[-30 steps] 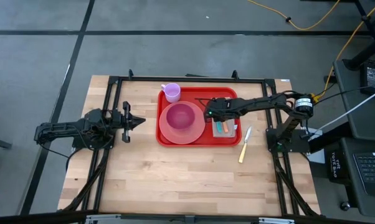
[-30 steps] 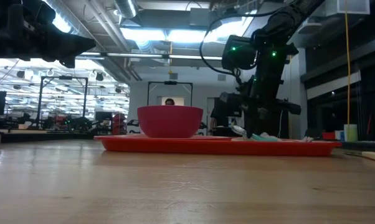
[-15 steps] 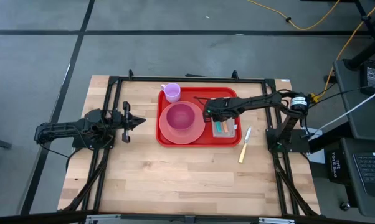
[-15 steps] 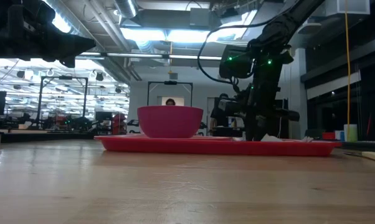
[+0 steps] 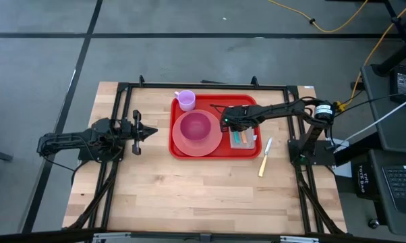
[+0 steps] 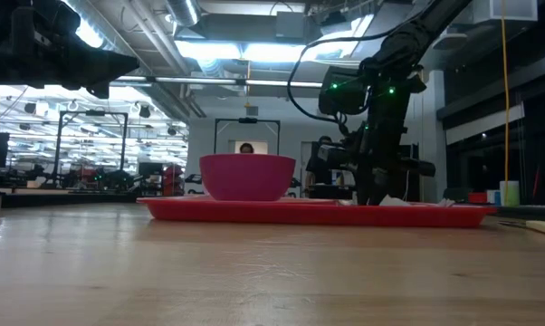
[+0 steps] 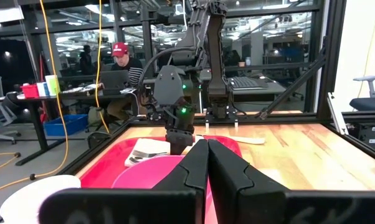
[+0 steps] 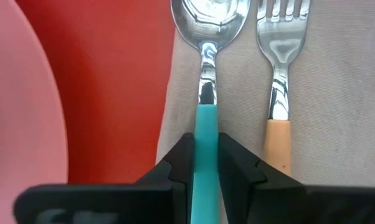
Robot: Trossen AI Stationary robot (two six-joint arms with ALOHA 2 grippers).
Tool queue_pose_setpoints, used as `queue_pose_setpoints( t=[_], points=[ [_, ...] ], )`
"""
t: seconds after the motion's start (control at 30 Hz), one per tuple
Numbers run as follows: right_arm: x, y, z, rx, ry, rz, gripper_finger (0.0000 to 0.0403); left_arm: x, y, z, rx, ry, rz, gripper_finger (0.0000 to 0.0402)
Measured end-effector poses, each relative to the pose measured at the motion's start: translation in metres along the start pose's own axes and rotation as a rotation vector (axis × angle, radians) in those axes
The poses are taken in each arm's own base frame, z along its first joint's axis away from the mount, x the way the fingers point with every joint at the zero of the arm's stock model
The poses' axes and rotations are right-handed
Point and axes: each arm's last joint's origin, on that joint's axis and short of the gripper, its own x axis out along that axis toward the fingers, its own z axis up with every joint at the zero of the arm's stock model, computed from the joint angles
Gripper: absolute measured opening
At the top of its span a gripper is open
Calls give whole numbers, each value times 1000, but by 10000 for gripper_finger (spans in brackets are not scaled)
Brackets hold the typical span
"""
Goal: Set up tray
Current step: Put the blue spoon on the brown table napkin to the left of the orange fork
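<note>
Grippers number two. We see the left gripper (image 5: 149, 131) shut and empty, waiting left of the tray (image 5: 178, 148), apart from it. We count one tray, mid-table toward the far edge; one cup (image 5: 185, 100) at its far-left corner; one plate (image 5: 197, 138) bearing one bowl (image 5: 195, 125); one napkin (image 5: 244, 141) on the tray's right part; one knife (image 5: 264, 156) on the table just right of the tray. The right gripper (image 5: 230, 122) is down over the napkin. The right wrist view shows one spoon (image 8: 205, 93) and one fork (image 8: 278, 87) side by side on the napkin, the fingers (image 8: 181, 158) clamped on the spoon's teal handle. The left wrist view shows a person (image 7: 126, 65) seated at a desk beyond.
</note>
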Motion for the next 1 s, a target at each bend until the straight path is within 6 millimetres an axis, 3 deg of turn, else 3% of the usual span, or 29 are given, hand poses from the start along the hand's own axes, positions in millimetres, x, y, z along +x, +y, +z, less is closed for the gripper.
queue_pose_setpoints(
  t=[0.37, 0.73, 1.0],
  points=[
    [0, -1, 1, -5, -1, -3, 57, 0, 0, 0, 0, 0, -1, 4],
    [1, 0, 1, -21, -2, -2, 107, 0, 0, 0, -6, 0, -1, 4],
    [1, 0, 0, -20, 21, 12, 116, 0, 0, 0, -8, 0, -1, 4]
  ],
)
